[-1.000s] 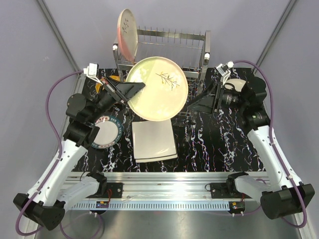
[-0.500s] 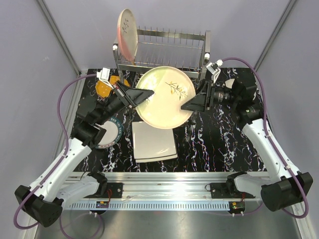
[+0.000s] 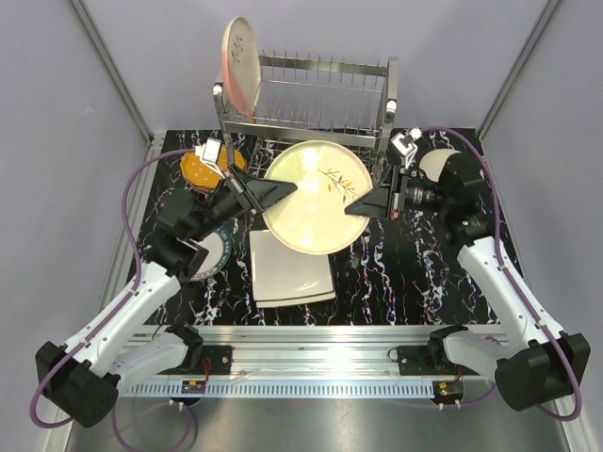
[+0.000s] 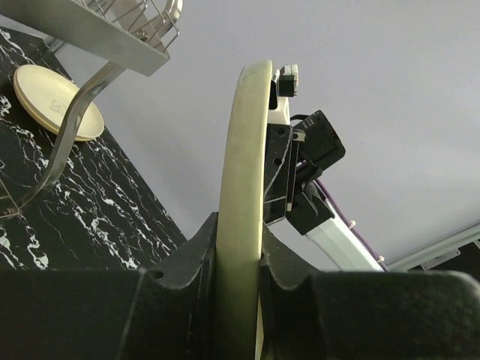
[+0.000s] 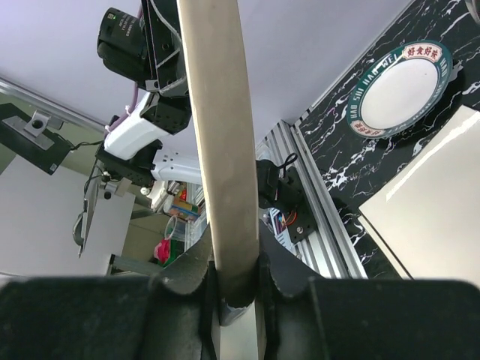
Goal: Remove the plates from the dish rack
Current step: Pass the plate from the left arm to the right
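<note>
Cream and round, with a thin brown twig painted across its face, the large ceramic plate [image 3: 311, 202] hangs above the table just in front of the tall chrome wire dish rack [image 3: 320, 89]. Its face is tilted up toward the top camera. It does not touch the rack's lower tier.

Both arms have it by the rim. The left gripper [image 3: 283, 188] pinches the left edge and the right gripper [image 3: 356, 209] pinches the right edge, opposite each other. In the left wrist view the plate shows edge-on, its rim wedged between the two black fingers [image 4: 187, 259], which press on it from both sides. The right wrist view shows the same: the rim sits deep between fingers [image 5: 289, 274] closed onto it.

On the table, nearer than the held plate, lies a large cream square plate [image 3: 292, 268]. To its left is a white round plate with a dark patterned rim [image 3: 203, 252], partly hidden by the left arm. An orange plate [image 3: 201, 169] lies near the rack's left foot, and a small cream round plate [image 3: 435, 162] lies behind the right arm. A pink-and-cream plate [image 3: 238, 55] stands upright at the left end of the rack's upper tier. All of it rests on a black table with white marble veining [image 3: 405, 273].
</note>
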Motion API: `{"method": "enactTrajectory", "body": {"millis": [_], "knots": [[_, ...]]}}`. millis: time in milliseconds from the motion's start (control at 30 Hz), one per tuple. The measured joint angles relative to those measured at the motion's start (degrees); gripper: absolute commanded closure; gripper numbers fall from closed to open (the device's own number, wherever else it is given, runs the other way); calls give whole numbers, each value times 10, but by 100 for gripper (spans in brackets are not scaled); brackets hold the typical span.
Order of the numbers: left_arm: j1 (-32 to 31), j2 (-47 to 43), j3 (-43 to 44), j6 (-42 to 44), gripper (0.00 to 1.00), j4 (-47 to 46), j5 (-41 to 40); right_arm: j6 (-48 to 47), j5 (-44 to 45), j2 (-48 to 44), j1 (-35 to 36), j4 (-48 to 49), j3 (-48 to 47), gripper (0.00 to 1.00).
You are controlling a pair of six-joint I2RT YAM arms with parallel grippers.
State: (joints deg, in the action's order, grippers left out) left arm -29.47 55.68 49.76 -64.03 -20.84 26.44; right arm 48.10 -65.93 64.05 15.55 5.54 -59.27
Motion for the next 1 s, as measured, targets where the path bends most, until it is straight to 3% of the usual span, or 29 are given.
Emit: {"method": "enactTrajectory", "body": {"millis": [67,100,200,267,433,700,1000], "knots": [[-2,2,-7,-1,81,-10,3,3,2,-13,-3,5,15,100],[-3,3,-12,-1,67,-16,6,3,3,-19,-6,6,23,100],[-5,7,-25,-11,51,-34,6,-7,1,-38,-14,5,46,100],[-4,7,-32,-15,35,-43,6,-12,-5,-47,-19,0,63,100],[-3,1,-44,0,16,-42,5,-13,-11,-58,-37,-13,73,100],[0,-56,-45,72,2,33,-12,-16,-16,-102,-65,-33,93,100],[4,-103,-41,172,1,159,-70,-27,-42,-130,-79,-73,136,100]]}}
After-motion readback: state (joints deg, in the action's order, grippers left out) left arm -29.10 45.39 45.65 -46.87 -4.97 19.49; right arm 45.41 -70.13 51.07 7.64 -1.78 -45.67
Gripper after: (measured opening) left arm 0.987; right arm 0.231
